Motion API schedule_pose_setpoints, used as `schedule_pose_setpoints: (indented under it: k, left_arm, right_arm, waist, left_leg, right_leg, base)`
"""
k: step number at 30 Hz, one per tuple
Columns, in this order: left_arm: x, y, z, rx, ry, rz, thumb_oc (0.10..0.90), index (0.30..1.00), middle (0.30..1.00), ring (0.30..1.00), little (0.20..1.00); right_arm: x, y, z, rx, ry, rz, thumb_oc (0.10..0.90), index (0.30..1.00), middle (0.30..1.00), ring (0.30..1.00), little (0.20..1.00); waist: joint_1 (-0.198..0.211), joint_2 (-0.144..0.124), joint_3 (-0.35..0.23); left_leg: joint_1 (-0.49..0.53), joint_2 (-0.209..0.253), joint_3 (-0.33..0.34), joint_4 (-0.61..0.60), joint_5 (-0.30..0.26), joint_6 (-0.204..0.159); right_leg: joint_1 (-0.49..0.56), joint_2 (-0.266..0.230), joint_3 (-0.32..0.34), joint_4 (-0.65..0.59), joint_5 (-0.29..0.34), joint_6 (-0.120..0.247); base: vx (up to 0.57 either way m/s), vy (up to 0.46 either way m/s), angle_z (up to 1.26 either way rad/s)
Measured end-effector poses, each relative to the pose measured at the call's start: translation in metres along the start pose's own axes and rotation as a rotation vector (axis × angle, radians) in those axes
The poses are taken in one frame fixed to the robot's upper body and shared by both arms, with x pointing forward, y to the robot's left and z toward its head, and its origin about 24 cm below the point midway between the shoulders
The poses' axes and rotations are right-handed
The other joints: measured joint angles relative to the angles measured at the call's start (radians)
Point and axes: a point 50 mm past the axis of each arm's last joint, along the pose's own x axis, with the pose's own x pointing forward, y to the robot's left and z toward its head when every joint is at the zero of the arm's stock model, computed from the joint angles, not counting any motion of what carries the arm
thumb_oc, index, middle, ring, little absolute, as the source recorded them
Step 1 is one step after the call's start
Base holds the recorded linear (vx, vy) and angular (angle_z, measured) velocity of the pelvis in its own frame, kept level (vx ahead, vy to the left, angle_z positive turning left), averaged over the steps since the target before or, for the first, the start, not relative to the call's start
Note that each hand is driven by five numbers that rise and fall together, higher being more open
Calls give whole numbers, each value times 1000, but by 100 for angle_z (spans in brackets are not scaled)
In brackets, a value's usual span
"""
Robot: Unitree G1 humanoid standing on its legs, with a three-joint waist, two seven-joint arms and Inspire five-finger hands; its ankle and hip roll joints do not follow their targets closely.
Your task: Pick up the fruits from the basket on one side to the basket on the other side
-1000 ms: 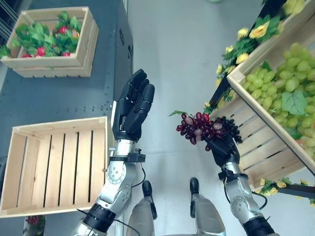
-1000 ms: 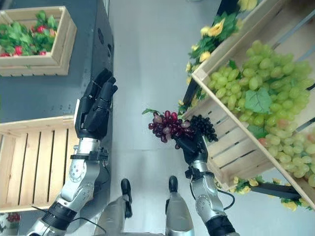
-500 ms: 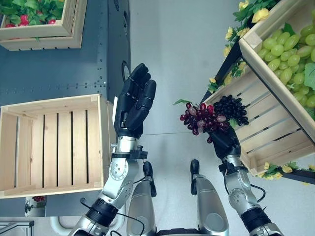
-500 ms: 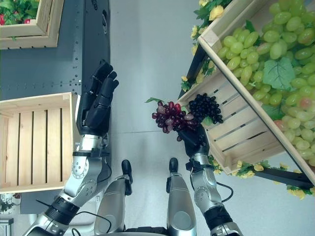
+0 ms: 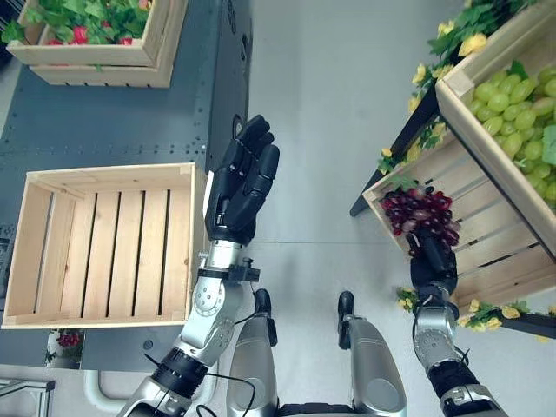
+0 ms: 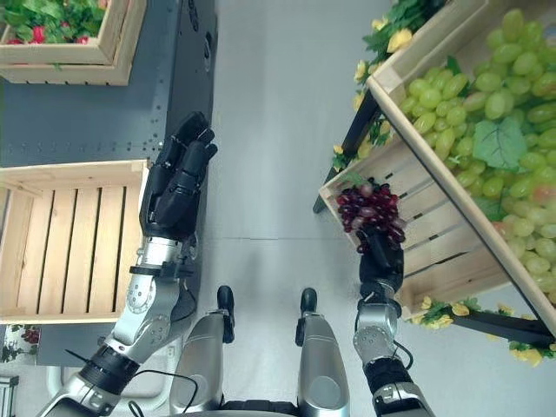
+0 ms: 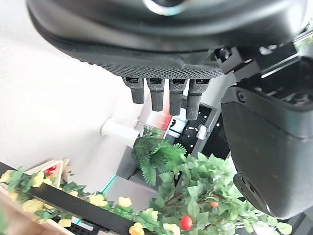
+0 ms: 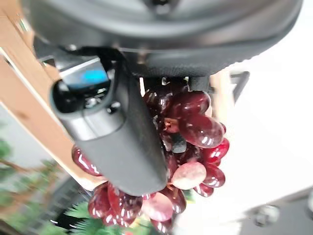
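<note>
The right hand (image 5: 432,257), at the lower right of the left eye view, was curled around a bunch of red grapes (image 5: 420,213), thumb and fingers closed on it, as the right wrist view showed from close by. The bunch hung over the slatted inside of the lower wooden crate (image 5: 486,252) on the right, with the fruit still in the grip. Judging by this, the placing step was in hand: the grapes had been brought over the crate and had yet to be set down in it.

The left hand (image 5: 242,184) stood near the middle of the frame, fingers straight and held together, carrying nothing, just beside the right edge of the empty wooden crate (image 5: 110,243) at centre left.

The next move would likely call for lowering the bunch into the lower right crate before letting go; the slack, knobbly cluster could sway or snag.

The grapes looked glossy, round and smooth. The crates were pale, rough-sawn slats. Green grapes (image 5: 512,95) with a broad leaf filled the upper right crate, edged by yellow flowers (image 5: 474,43). At the upper left sat a crate of leaves and red fruit (image 5: 91,17).
</note>
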Motion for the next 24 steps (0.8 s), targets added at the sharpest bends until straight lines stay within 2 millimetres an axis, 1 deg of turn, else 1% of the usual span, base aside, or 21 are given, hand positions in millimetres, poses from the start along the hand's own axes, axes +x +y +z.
schedule_pose_setpoints:
  k: [3,6,9,10,12,14,18,20,22,23,24]
  left_arm:
    - [-7,4,-5,14,53,-12,800,900,900,900,900]
    - [-12,10,-8,5,100,2,800,900,900,900,900]
    - [-15,14,-8,29,131,-2,800,900,900,900,900]
    - [-17,17,-8,42,143,-9,800,900,900,900,900]
    - [-17,17,-9,49,163,-17,800,900,900,900,900]
    - [-18,20,-9,63,176,-22,800,900,900,900,900]
    - [-19,26,-6,102,195,-36,800,900,900,900,900]
    - [-19,27,-5,113,198,-44,800,900,900,900,900]
    - [-19,28,-5,116,199,-48,800,900,900,900,900]
    - [-19,28,-5,116,200,-50,800,900,900,900,900]
    - [-19,27,-4,117,200,-55,800,900,900,900,900]
  right_arm:
    - [-2,-15,14,70,-77,-94,400,300,300,300,300]
    - [-6,-28,20,119,-123,-208,400,300,300,300,300]
    - [-10,-34,20,138,-148,-281,400,300,300,300,300]
    - [-11,-36,20,140,-145,-309,400,300,300,300,300]
    - [-15,-42,19,140,-143,-354,400,300,300,300,300]
    - [-17,-45,16,145,-135,-397,400,300,300,300,300]
    - [-24,-50,5,153,-110,-470,400,300,300,300,300]
    - [-25,-52,3,151,-106,-480,400,300,300,300,300]
    - [-26,-54,3,142,-103,-487,400,300,300,300,300]
    - [-27,-56,3,128,-99,-491,417,326,326,326,326]
    - [-28,-59,1,103,-85,-498,715,773,773,773,773]
  waist:
    - [10,-1,-1]
    - [23,-5,-3]
    - [32,-11,-6]
    - [35,-18,-10]
    - [36,-25,-13]
    - [42,-38,-21]
    - [46,-90,-50]
    - [48,-105,-59]
    - [49,-112,-64]
    - [49,-114,-66]
    - [47,-116,-69]
  left_leg:
    - [26,10,-10,10,-18,-2]
    - [51,19,-18,10,-26,-8]
    - [62,25,-20,15,-31,-11]
    - [62,26,-21,16,-31,-12]
    - [62,30,-21,20,-28,-7]
    - [62,34,-20,23,-32,-7]
    - [54,34,-20,27,-41,-9]
    - [47,34,-19,33,-45,-7]
    - [38,35,-20,48,-57,-6]
    - [32,36,-21,57,-63,-2]
    - [20,36,-22,62,-66,0]
  right_leg:
    - [49,7,-17,-20,0,0]
    - [90,17,-29,-43,0,-1]
    - [110,24,-33,-57,1,0]
    - [114,26,-35,-64,6,5]
    - [132,29,-44,-78,11,5]
    - [141,33,-45,-90,16,5]
    - [147,35,-48,-116,25,9]
    - [147,35,-49,-126,30,11]
    - [150,35,-49,-140,29,11]
    - [152,35,-49,-150,38,16]
    - [155,37,-50,-161,53,22]
  base:
    - [173,-94,4]
    - [146,-101,6]
    - [109,-99,3]
    - [69,-82,9]
    - [57,-79,12]
    - [27,-66,5]
    - [-6,-45,1]
    - [-14,-36,-1]
    - [22,-29,-2]
    - [-12,-36,-2]
    - [-15,-32,-1]
